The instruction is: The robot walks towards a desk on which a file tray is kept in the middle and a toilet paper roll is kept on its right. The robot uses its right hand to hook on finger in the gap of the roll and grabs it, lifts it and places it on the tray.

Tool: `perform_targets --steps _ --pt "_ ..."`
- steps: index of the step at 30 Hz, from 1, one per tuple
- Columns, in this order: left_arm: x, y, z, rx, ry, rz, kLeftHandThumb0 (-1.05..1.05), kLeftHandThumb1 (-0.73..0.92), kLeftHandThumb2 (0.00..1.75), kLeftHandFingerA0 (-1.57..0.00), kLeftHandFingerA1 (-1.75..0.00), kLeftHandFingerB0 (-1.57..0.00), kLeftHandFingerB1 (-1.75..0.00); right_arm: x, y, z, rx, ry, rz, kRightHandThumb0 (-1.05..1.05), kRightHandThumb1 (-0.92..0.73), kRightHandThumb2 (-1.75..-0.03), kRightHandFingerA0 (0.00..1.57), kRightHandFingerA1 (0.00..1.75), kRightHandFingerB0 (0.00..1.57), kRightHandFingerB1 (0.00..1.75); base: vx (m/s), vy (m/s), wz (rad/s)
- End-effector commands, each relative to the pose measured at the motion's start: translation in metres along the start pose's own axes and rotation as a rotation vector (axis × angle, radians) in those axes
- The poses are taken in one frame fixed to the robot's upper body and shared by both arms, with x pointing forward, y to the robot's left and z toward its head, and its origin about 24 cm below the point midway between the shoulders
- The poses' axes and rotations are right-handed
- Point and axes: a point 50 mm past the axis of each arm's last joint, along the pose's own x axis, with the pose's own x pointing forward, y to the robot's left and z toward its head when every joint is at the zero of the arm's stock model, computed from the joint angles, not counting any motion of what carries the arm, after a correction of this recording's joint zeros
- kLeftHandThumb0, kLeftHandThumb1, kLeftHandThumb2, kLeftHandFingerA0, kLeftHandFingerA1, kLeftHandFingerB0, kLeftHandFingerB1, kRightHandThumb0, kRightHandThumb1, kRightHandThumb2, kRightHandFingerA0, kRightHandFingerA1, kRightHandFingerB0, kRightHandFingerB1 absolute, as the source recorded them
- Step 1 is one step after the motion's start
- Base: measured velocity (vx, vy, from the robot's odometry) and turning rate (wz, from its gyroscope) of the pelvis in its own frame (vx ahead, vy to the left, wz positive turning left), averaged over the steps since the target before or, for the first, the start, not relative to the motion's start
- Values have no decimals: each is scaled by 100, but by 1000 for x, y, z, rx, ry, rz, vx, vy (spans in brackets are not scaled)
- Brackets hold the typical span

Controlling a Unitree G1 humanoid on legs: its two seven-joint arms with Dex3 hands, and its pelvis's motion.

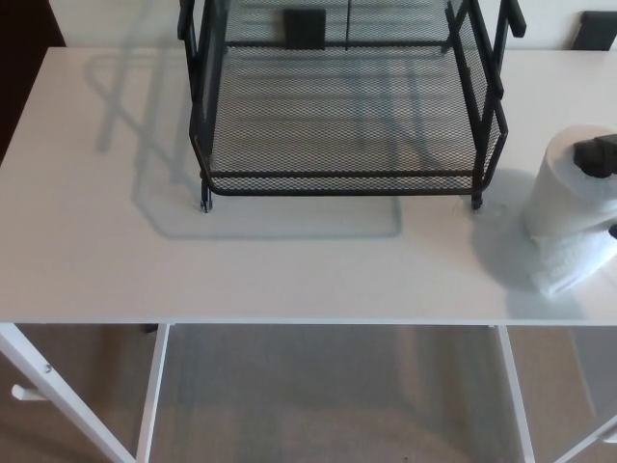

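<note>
So far, only the first part of the task can be counted as done: the desk [289, 270] has been reached, and the toilet paper roll [564, 198] has been taken hold of by the right hand [600, 154]. The roll is seen to the right of the file tray [342, 180], beyond its right front leg and clear of it. A black finger is laid across the top of the roll where the core opens. A second dark tip is seen lower against the roll's side (most of the hand is cut off by the picture's edge). The hand is therefore judged to be closed on the roll, with one finger hooked into the gap. Whether the roll has been raised off the desk cannot be told; a loose tail of paper is draped below it, and a soft shadow is cast toward the tray. Nothing is held in the tray's mesh floor. The lift, the carry leftward over the tray's side rail and the release are not yet done. The left hand is not shown.
</note>
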Motion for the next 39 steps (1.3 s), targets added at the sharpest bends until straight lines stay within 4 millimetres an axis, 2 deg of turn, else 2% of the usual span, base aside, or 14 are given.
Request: perform_targets --steps 1,5,6,7,8,15,19,20,25,26,27,30,31,39 --pt "-2 7 -5 -12 18 20 -71 83 64 -31 -66 -16 -56 -2 4 1 48 6 185 -43 -63 -59 87 86 47 36 0 0 0" --pt "-1 7 -11 -24 27 16 -73 67 96 -32 -67 -17 -58 -2 -3 -4 31 24 185 -44 -63 -59 87 86 47 36 0 0 0" --pt "-1 6 -12 -31 29 19 -71 83 65 -33 -66 -16 -55 -2 -4 -5 34 28 183 -44 -62 -59 88 88 46 35 0 0 0" --pt "0 6 -11 -35 31 25 -73 65 97 -34 -68 -16 -58 -3 -6 -7 31 36 180 -44 -62 -59 88 87 45 35 0 0 0" --pt "0 7 -11 -19 31 28 -72 82 66 -50 -76 -17 -57 -3 -8 -9 23 40 180 -50 -49 -82 87 90 36 49 0 0 0" --pt "-1 6 -13 -18 32 33 -72 82 64 -42 -69 -17 -55 -5 -22 -19 -64 90 188 -46 -62 -59 83 94 34 31 0 0 0" --pt "-1 7 -12 3 33 34 -74 66 100 -41 -69 -17 -59 -6 -29 -22 -100 116 190 -53 -49 -78 81 94 25 43 0 0 0" --pt "-1 7 -12 -7 34 30 -73 83 64 -41 -68 -17 -56 -7 -32 -24 -101 128 186 -47 -62 -59 77 103 33 31 0 0 0" --pt "-2 7 -13 7 29 32 -74 66 100 -45 -70 -16 -58 -6 -39 -24 -99 130 168 -48 -59 -58 83 103 33 31 0 0 0" --pt "-1 7 -13 -3 31 31 -73 83 65 -39 -66 -16 -54 -6 -41 -21 -92 113 165 -49 -59 -58 86 95 34 31 0 0 0" --pt "-1 6 -13 -4 29 28 -74 66 98 -36 -67 -17 -57 -6 -41 -20 -84 109 168 -48 -60 -58 86 90 34 31 0 0 0" --pt "-1 6 -15 -26 34 30 -71 82 64 -38 -67 -17 -54 -6 -45 -14 -58 68 166 -48 -61 -59 89 84 34 31 0 0 0" --pt "-1 6 -15 -32 38 33 -72 66 96 -38 -68 -18 -58 -6 -47 -12 -55 60 159 -55 -48 -80 86 86 26 44 0 0 0" --pt "0 7 -18 -52 45 36 -72 66 96 -43 -71 -17 -59 -1 -63 -8 -19 49 137 -55 -48 -79 88 82 26 44 0 0 0"
